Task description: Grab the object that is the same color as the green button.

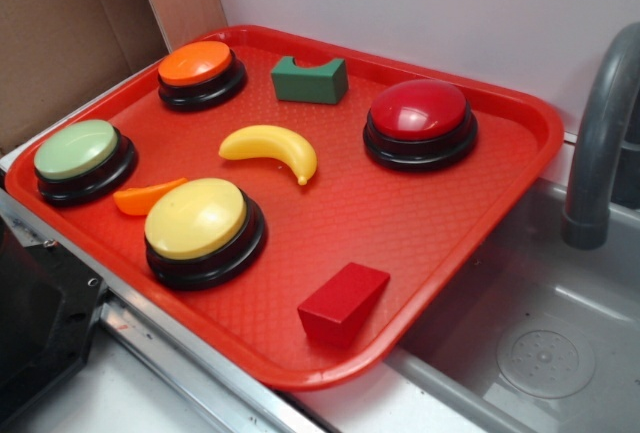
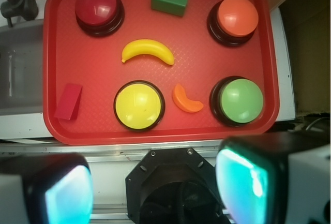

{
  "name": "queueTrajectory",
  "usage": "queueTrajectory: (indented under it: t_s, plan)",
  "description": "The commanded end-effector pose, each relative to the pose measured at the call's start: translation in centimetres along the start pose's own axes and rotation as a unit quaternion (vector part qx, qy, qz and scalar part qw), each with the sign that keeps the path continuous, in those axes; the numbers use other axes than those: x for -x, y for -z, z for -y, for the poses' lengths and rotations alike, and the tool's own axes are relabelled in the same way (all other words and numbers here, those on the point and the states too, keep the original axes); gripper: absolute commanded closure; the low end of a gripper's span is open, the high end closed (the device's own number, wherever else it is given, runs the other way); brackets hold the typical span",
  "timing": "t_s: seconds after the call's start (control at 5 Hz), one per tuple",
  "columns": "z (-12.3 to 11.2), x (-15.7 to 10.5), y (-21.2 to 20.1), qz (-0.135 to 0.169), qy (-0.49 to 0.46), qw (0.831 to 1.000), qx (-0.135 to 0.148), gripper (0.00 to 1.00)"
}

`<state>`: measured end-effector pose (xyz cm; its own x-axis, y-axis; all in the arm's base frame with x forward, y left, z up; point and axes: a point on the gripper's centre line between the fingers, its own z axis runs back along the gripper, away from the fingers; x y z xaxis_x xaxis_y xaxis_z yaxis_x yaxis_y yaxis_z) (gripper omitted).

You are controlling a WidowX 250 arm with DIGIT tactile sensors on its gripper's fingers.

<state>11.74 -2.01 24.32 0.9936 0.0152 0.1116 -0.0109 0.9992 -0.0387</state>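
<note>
Though near block [image 1: 309,80] (green), banana [image 1: 270,147] apart.

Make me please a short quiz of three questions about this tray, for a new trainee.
1. True or false: the green block lies between the orange button and the red button.
2. Which piece lies touching or nearly touching the yellow button? A) the banana B) the orange slice C) the red wedge
3. Fill in: the block's colour matches, in a darker shade, the ___ button.

Key: 1 true; 2 B; 3 green. The open pincer is over none of them.
</note>
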Motion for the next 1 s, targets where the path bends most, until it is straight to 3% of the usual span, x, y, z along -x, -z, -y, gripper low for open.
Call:
queueTrajectory:
  t_s: [0.0,0.2,0.4,0.6,0.8]
  plan:
    - [0.0,0.0,0.0,0.0,0.0,1.0,0.0,0.0]
    - [-1.8,-4.8,1.8,0.044,0.079,0.995,-0.037,0.0]
    - [-3.4,-8.7,3.5,0.063,0.126,0.99,-0.031,0.0]
    - [-4.4,-12.3,5.9,0.063,0.204,0.977,-0.012,0.0]
    - [-4.4,-15.2,8.8,0.052,0.304,0.951,-0.023,0.0]
